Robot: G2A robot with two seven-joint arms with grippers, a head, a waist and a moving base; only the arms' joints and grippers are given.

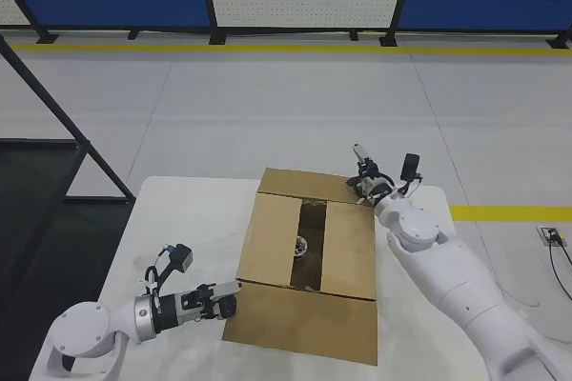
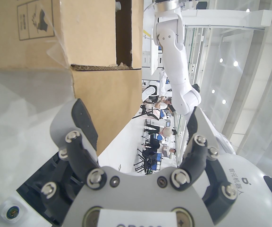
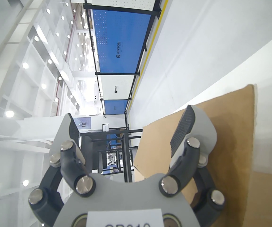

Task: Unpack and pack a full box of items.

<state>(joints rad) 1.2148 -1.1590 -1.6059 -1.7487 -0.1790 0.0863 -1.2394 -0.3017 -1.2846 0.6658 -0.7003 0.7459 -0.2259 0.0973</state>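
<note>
Two grippers work at opposite ends of one cardboard box (image 1: 345, 250), which sits in the middle of the white table (image 1: 191, 219). Nearest the robot, the left gripper (image 1: 230, 299) is held well above the tabletop at the near left corner of the box, its fingers (image 2: 84, 119) spread wide and holding nothing. In the left wrist view the edge of the near flap (image 1: 305, 322) reaches down beside one finger, and whether it touches cannot be told. That near flap is folded outward and lies toward the robot. Past it, the two long top flaps are nearly shut, leaving a dark slot (image 1: 308, 255) between them. A small pale round thing (image 1: 300, 245) shows in the slot, too small to identify. At the far right corner of the box, the right gripper (image 3: 130, 114) is also wide open and empty, with one ribbed pad (image 3: 182, 128) hanging over the brown far flap (image 3: 230, 128) and the other out beyond the box edge. A black metal rack (image 1: 38, 181) stands to the left of the table. Beyond the table is pale floor with a yellow line (image 1: 267, 48), then blue panels (image 1: 114, 11) at the back.
</note>
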